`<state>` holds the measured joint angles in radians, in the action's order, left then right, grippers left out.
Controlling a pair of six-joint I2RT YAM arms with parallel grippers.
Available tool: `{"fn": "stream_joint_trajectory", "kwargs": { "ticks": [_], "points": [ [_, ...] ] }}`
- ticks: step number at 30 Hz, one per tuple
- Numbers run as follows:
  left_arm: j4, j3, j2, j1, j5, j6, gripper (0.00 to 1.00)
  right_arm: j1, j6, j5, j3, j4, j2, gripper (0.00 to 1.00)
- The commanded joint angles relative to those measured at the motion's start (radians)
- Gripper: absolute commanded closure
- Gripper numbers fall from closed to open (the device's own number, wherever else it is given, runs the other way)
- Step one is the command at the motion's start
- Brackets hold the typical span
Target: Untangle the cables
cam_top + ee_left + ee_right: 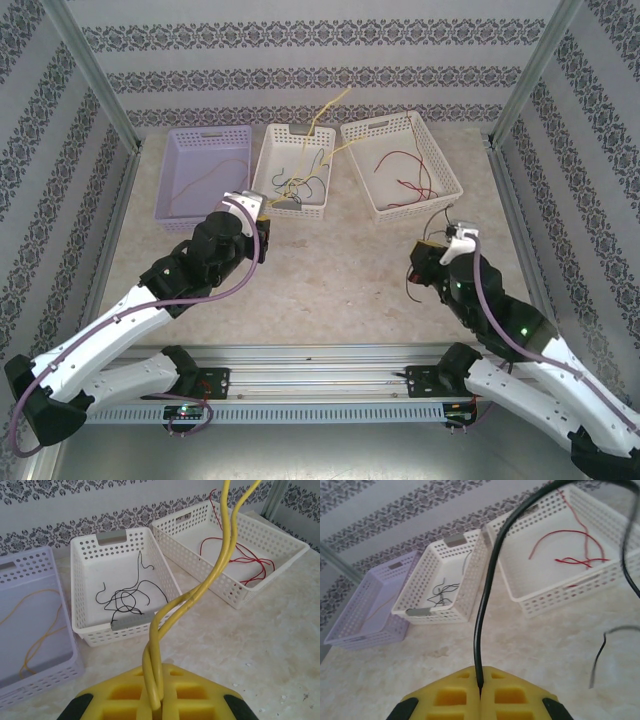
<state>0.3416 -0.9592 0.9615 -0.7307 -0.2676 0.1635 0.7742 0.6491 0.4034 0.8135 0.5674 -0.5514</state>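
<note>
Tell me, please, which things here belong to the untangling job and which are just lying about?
Job: thin yellow wires, pinched by the left gripper; thin black wire, pinched by the right gripper; loose red wires; loose black wires; lilac perforated plastic basket; middle white perforated basket; right white perforated basket.
Bystanders: stone-look table.

Walls (pixel 320 60): three sides, papered white with grey damask bands running horizontally. Table (pixel 340 280): beige marbled top, faintly mottled, with a few small specks showing in the left wrist view. Posts (pixel 92 75): bare aluminium, one at each far corner, slanting outward in the top view. Rails (pixel 320 358): aluminium, along the near edge, with a slotted white strip (pixel 300 412) just beside them. Light: bright, even, shadows soft.
</note>
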Motion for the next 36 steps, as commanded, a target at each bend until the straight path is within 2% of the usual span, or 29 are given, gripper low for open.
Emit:
{"fn": "stream_joint_trajectory", "kwargs": {
  "ticks": [1, 22, 36],
  "points": [
    [-0.048, 0.006, -0.012, 0.011, -0.019, -0.009, 1.0, -0.003, -0.033, -0.065, 0.059, -0.086, -0.053, 1.0],
    [-0.12, 0.068, -0.109, 0.012, -0.12, -0.013, 1.0, 0.015, -0.152, -0.227, 0.525, -0.216, -0.616, 1.0],
    [-0.206, 0.141, -0.249, 0.013, -0.264, -0.016, 1.0, -0.119, -0.071, -0.538, 0.857, -0.328, -1.021, 1.0]
  ]
}}
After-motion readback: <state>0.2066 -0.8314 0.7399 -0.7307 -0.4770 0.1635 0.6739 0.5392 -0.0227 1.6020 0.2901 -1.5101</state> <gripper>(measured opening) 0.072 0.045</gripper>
